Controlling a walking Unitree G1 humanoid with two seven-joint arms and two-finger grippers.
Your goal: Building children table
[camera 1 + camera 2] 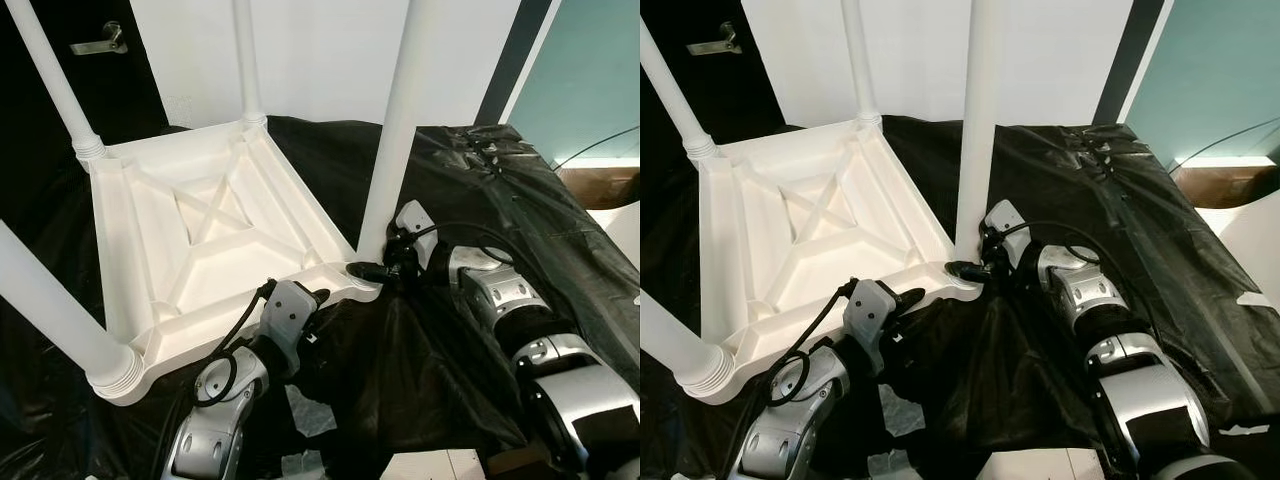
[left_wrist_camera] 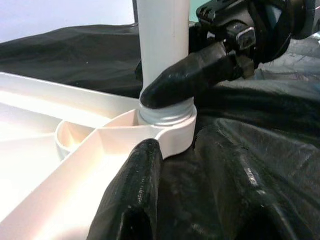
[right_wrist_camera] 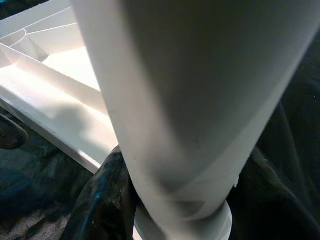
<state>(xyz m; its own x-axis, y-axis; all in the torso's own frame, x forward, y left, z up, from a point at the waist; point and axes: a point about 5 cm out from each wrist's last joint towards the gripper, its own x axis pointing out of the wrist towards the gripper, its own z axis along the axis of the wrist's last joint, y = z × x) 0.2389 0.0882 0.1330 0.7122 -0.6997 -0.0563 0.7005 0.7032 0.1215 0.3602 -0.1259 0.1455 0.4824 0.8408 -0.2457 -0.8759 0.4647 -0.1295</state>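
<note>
On black sheeting [image 1: 500,200], white table [image 1: 200,230] lies inverted (four legs up).

white leg [image 3: 195,100] standing in the table's corner socket [image 3: 200,222], black finger [image 3: 102,205] alongside.

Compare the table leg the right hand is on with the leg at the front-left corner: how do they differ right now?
The right hand has its fingers around the base of the near-right leg; nothing touches the front-left leg. The near-right leg rises almost straight up in the head views, while the front-left leg slants toward the left edge. Both are white tubes seated in corner sockets of the upturned tabletop.
</note>
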